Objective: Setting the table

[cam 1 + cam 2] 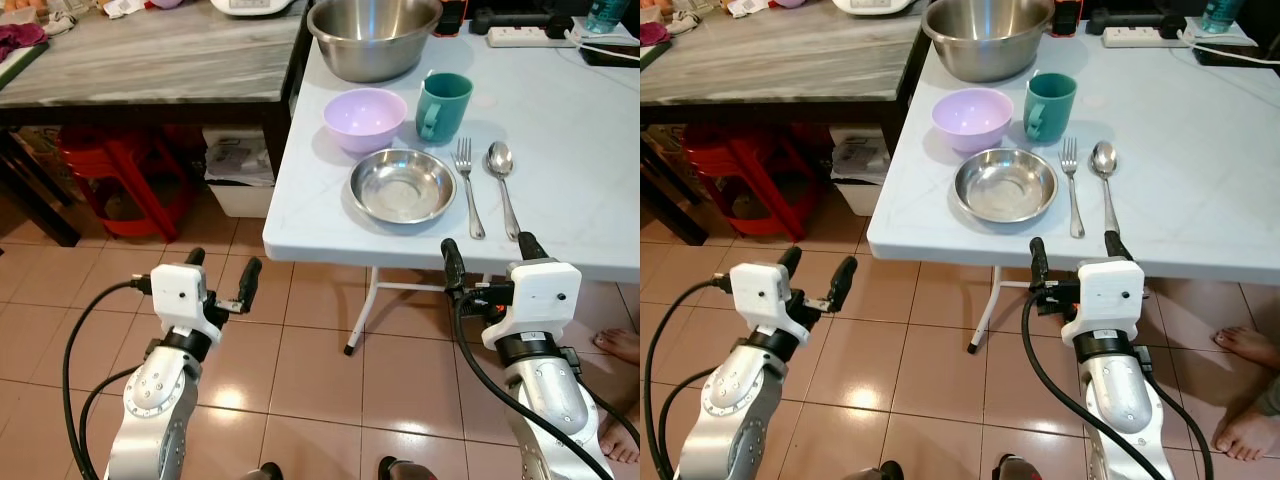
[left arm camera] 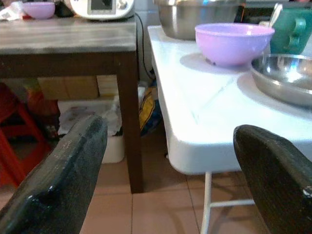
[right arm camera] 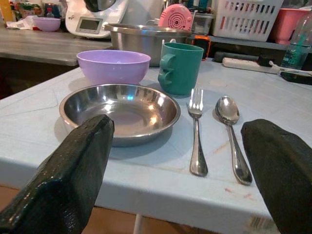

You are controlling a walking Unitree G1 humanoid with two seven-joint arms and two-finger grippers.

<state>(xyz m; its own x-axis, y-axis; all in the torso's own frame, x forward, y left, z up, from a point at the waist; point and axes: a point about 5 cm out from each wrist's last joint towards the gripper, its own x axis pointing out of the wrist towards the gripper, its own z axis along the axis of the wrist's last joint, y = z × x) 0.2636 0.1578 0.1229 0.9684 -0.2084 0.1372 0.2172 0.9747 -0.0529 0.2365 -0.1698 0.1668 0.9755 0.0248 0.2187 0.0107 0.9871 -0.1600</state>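
A white bench (image 1: pixel 560 140) fills the upper right of the frame. Near its front edge sits a shiny metal plate (image 1: pixel 402 185). Just to the right of the plate lies a fork (image 1: pixel 467 187), and beside the fork lies a spoon (image 1: pixel 502 180); the two are close but do not touch. Behind the plate stands a purple bowl (image 1: pixel 365 118), and next to that a green cup (image 1: pixel 443 104) with its handle turned to the left. At the top middle of the frame sits a big metal bowl (image 1: pixel 374 35), and a white power strip (image 1: pixel 527 36) lies at the top right. The right pincer (image 1: pixel 488 256) is at the lower right, just in front of the bench edge and below the fork and spoon; its two black fingers (image 3: pixel 73 165) are spread wide and hold nothing. The left pincer (image 1: pixel 222 275) is at the lower left, over the tiled floor (image 1: pixel 320 380) and away from the bench; it is spread wide too, with nothing in it. In the upper left stands a dark wooden bench (image 1: pixel 140 60) with a red stool (image 1: pixel 125 175) under it. A bare foot (image 1: pixel 622 345) of a person shows at the right edge of the frame, on the floor.
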